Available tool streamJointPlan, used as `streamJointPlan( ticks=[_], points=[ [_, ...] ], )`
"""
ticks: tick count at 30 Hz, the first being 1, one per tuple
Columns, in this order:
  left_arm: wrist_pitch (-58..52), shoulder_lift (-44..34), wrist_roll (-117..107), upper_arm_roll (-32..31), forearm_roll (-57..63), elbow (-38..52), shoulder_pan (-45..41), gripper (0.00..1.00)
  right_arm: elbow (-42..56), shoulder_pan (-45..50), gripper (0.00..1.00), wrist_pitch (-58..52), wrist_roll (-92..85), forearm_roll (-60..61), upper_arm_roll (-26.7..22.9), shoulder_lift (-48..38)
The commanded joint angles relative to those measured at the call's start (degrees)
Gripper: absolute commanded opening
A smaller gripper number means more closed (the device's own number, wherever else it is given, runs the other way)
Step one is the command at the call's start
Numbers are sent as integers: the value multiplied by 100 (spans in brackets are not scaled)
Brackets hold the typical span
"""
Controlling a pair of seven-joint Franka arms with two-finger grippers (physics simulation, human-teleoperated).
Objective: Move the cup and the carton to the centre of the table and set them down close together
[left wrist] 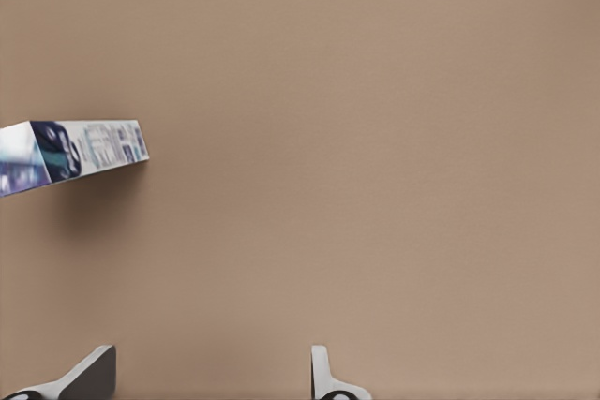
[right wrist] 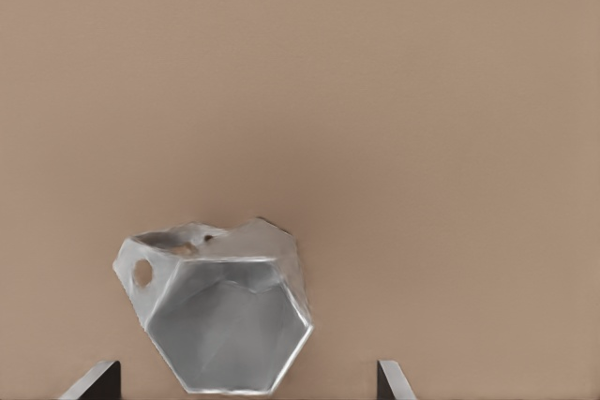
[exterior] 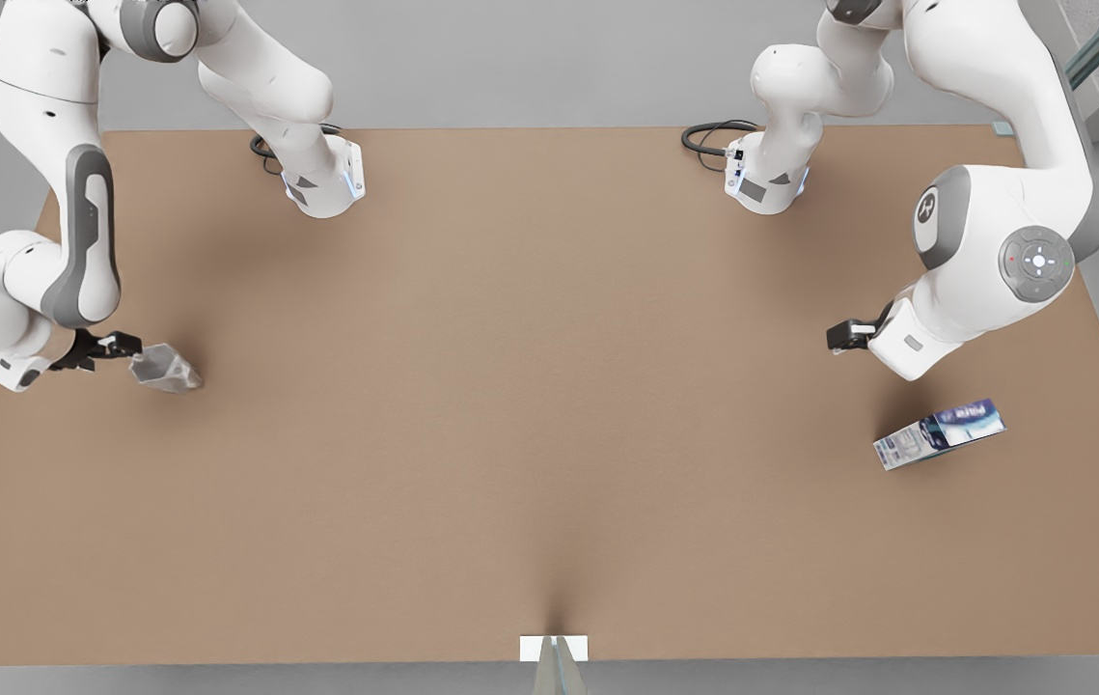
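Right end effector (exterior: pixel 124 349) spread beside cup (exterior: pixel 166 371) — left end effector (exterior: pixel 843 335) spread near carton (exterior: pixel 939 434)

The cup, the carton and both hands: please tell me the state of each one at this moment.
cup: lying tipped on the table at the front view's left, not gripped.
carton: lying flat at the front view's right, not gripped.
right hand: open, right beside the cup.
left hand: open, above the table near the carton, empty.
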Motion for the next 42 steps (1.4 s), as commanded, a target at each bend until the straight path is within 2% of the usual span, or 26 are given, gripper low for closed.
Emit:
streamJointPlan(
  ticks=[1, 11, 16, 24, 26, 27, 28, 29, 30, 31, 42],
  points=[
    [-2, 0, 0, 0, 2, 0, 1, 100, -2, -19, 100, -2, -55, 49, -1, 39],
    [-2, 61, 0, 9, 2, 0, 1, 100, -99, -55, 100, 349, -582, 243, -168, 469],
    [6, 61, 0, 0, 2, 0, 1, 100, -310, -55, 100, 727, -582, 260, -229, 531],
    [6, 70, 0, 0, 2, 0, 1, 100, -626, -55, 100, 745, -600, 287, -238, 593],
    [6, 70, 0, 9, 2, 0, 9, 100, -635, -55, 100, 1061, -591, 287, -238, 610],
    [6, 70, 9, 9, 2, 0, 1, 100, -635, -37, 74, 1097, -573, 348, -238, 636],
    [6, 70, 0, 9, 2, 0, 1, 100, -635, -19, 53, 1105, -521, 462, -238, 671],
    [-2, 70, 0, 9, 2, 0, 1, 100, -635, -2, 43, 1105, -503, 471, -238, 680],
    [6, 70, 9, 9, 2, 0, 1, 100, -635, 25, 27, 1097, -468, 489, -238, 689],
    [6, 70, 9, 9, 2, 0, 1, 100, -635, 33, 21, 1097, -476, 489, -238, 689],
    [6, 105, 0, 9, 10, 0, 1, 100, -626, 130, 21, 1026, -468, 480, -229, 645]
  ],
)
